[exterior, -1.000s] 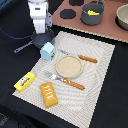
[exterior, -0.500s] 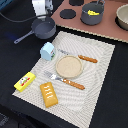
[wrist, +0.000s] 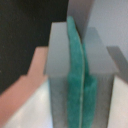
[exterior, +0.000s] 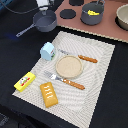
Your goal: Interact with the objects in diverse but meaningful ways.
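Observation:
The grey long-handled saucepan [exterior: 45, 20] is held in the air at the back, its handle pointing to the exterior view's left. The small light blue carton [exterior: 48, 51] stands on the beige mat [exterior: 97, 75]. The yellow red-labelled box [exterior: 24, 81] and the orange-brown scored bread block [exterior: 49, 94] lie at the mat's near corner. A yellow piece, likely the cheese, sits in a grey pot [exterior: 92, 12]. My gripper [exterior: 44, 4] holds the saucepan by its rim, mostly cut off by the picture's edge. In the wrist view its green pads [wrist: 75, 75] pinch the saucepan's wall between them.
A round tan plate [exterior: 68, 66] lies mid-mat between an orange-handled knife [exterior: 80, 58] and fork [exterior: 66, 80]. A reddish-brown board [exterior: 107, 30] at the back holds the grey pot, black discs [exterior: 67, 13] and a bowl [exterior: 122, 17].
My gripper has lifted the saucepan, almost leaving the exterior view. The saucepan, partly hidden before, now shows in full.

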